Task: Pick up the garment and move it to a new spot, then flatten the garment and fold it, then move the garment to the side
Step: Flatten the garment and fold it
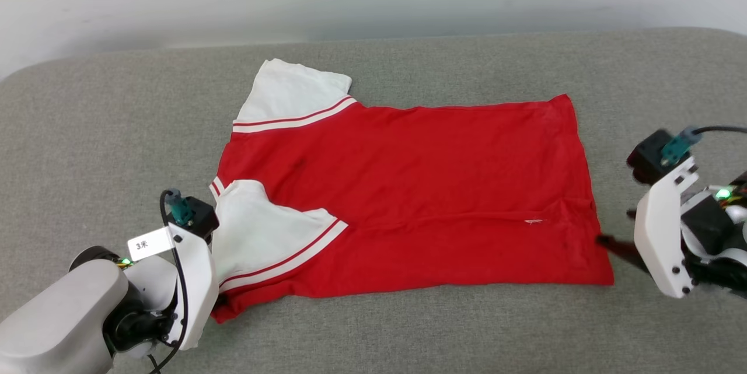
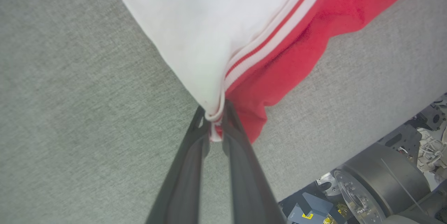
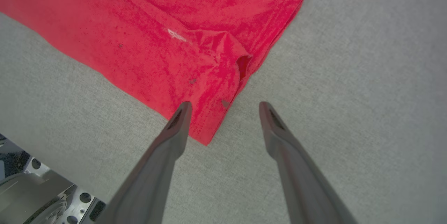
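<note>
the garment lies spread on the grey cloth-covered tabletop, mostly flat. so the pick-up, the move to a new spot and most of the flattening look done. folding seems to be only starting, and the move to the side is left.

the left tool is clenched on the garment. a bunched tip of the white sleeve and its striped trim is pinched between the two fingers. the rest of the sleeve fans out ahead of the fingertips, and the red body runs off to their right.

the right tool is released, jaws wide apart, grasping nothing. the hem corner shows between its fingers, close beside the left one. whether either finger touches the cloth i cannot tell. my read is that this tool has yet to close on that corner before the near edge can be lifted and folded over.

the garment is a red t-shirt of soft, thin cloth. the far sleeve lies spread outward, well ahead of the left tool. the near sleeve is turned in over the red body. a long crease runs across the body between the two tools, and a small pucker stands up at the hem just ahead of the right tool.
</note>
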Robot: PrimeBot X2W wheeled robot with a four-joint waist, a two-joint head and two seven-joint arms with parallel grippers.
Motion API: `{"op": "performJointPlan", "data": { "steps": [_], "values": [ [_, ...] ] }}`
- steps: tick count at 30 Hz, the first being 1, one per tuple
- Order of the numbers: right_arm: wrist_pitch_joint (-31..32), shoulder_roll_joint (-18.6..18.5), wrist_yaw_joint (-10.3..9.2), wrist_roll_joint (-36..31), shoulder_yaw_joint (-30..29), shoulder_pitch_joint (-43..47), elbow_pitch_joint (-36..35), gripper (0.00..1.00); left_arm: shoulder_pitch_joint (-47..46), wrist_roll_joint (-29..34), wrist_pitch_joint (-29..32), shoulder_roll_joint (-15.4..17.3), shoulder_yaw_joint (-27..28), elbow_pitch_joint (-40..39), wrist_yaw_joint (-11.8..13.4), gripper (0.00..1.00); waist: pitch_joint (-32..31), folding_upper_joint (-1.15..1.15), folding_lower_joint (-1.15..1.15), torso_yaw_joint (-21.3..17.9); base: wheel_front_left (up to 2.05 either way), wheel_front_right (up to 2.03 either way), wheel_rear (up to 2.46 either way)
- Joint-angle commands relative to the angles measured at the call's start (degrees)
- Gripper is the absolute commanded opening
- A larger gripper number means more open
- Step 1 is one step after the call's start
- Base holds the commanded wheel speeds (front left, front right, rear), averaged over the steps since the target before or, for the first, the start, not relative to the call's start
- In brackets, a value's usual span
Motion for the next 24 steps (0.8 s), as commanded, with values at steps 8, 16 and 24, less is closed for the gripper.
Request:
{"op": "performJointPlan", "data": {
  "steps": [8,16,24],
  "values": [
    [4.7,4.4,-0.02,2.6,0.9,1.7,7.9,1.0,-2.8,1.7,-0.6,-0.3,-0.4,-2.5,-0.1,0.0,3.3,0.0,0.0,1.8,0.0,0.0,0.0],
    [1.7,9.4,-0.01,2.7,4.4,4.1,15.0,1.0,-2.9,1.8,-1.1,0.1,-0.6,-2.8,-0.1,0.0,5.1,0.0,0.0,2.0,0.0,0.0,0.0],
    [-1.7,8.8,0.06,4.8,7.6,3.8,15.8,0.0,-1.5,0.8,-1.9,0.4,-0.8,-1.8,-0.1,0.0,3.7,0.0,0.0,1.5,0.0,0.0,0.0]
  ]
}}
